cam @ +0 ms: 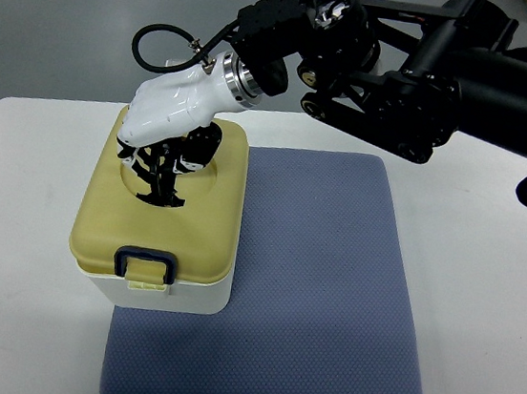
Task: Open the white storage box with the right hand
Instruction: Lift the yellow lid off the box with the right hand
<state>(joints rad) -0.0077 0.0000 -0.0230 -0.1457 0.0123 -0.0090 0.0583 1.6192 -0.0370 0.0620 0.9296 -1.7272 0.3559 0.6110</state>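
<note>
One right hand (169,128) fingers (165,180) touch box lid (193,222).

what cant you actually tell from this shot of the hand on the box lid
- Top view: whether the right hand actually grips anything on the yellow lid; its white shell covers the fingers, which reach into the lid's recess.
- What is inside the white storage box; the closed lid covers it.
- Whether the blue latch at the near edge is locked; seen from above only.
</note>
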